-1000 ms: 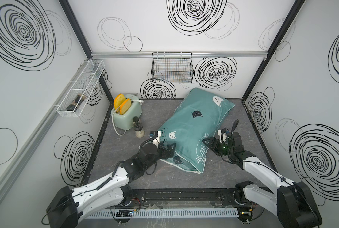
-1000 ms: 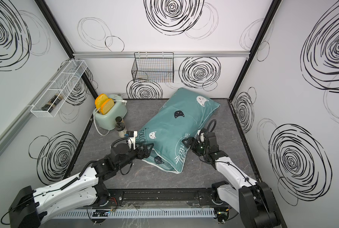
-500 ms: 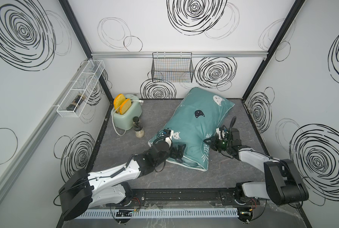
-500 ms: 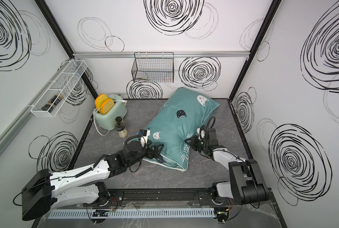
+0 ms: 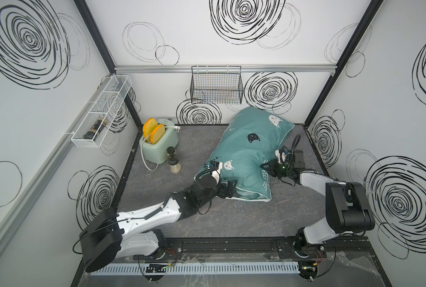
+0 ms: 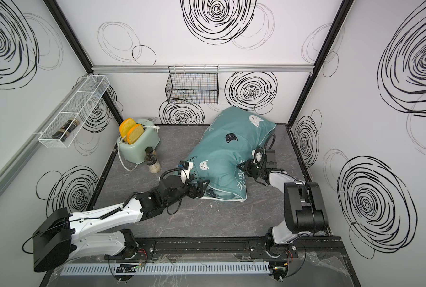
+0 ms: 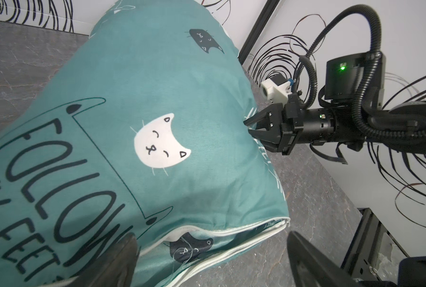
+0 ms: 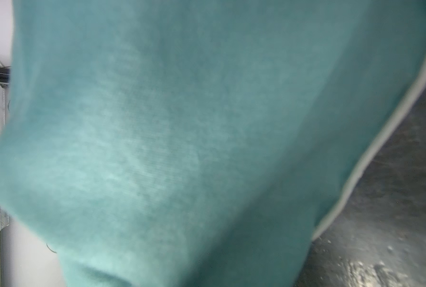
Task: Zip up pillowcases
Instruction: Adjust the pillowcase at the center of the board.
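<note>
Pillowcase (image 5: 246, 154) lies slantwise on grey table (image 5: 231, 218), far end by the back wall, near end toward the middle

Right gripper (image 7: 250, 125) clenched on a fold at its side edge. Left gripper (image 5: 228, 189) spread wide, empty, at the near end by the gaping seam (image 7: 182, 234)

Risk: thin pinch slips, or cloth drags over the filling under a pull, since only a fold is caught. Left jaws may close on white piping (image 7: 234, 252), not the zip tab

Zip tab not made out. Right wrist view is mostly blurred teal cloth; right tips sunk in fabric
</note>
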Controlling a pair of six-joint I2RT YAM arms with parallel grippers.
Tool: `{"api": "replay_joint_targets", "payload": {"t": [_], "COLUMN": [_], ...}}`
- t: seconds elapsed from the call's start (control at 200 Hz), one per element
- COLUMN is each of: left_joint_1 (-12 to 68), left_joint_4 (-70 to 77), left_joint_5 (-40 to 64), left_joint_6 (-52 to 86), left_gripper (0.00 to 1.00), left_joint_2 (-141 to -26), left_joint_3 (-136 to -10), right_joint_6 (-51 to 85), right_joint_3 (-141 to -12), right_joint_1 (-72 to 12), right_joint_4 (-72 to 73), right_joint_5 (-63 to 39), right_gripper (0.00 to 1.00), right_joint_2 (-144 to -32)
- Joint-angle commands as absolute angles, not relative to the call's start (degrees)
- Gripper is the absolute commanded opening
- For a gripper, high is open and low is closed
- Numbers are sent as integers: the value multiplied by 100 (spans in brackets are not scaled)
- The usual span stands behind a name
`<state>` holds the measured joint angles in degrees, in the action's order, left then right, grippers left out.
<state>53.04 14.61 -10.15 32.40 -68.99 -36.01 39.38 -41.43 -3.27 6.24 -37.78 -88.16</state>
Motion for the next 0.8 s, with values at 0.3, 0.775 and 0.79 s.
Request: {"api": "replay_joint_targets", "payload": {"t": [0.3,0.775,0.79], "left_joint_1": [5871,6788,6829], "left_joint_4": [1549,1360,1376], "left_joint_5": [-1596,-2097,-2114], "left_joint_6": [2759,2479,2355], "left_gripper": [96,96,96], "left_joint_2": [-6631,-5820,-5797], "left_joint_3": [-3667,-3209,-3186], "right_joint_6": [3646,3357,3365], "right_joint_3": [-3917,-3696,-3685], "right_joint_1": [-510,-440,-433], "right_joint_4": [21,-2363,-2450], "right_joint_5": [-3321,-2886,-2883], "right_gripper": [51,79,80], "right_joint_2": [-7675,-5959,-5886]}}
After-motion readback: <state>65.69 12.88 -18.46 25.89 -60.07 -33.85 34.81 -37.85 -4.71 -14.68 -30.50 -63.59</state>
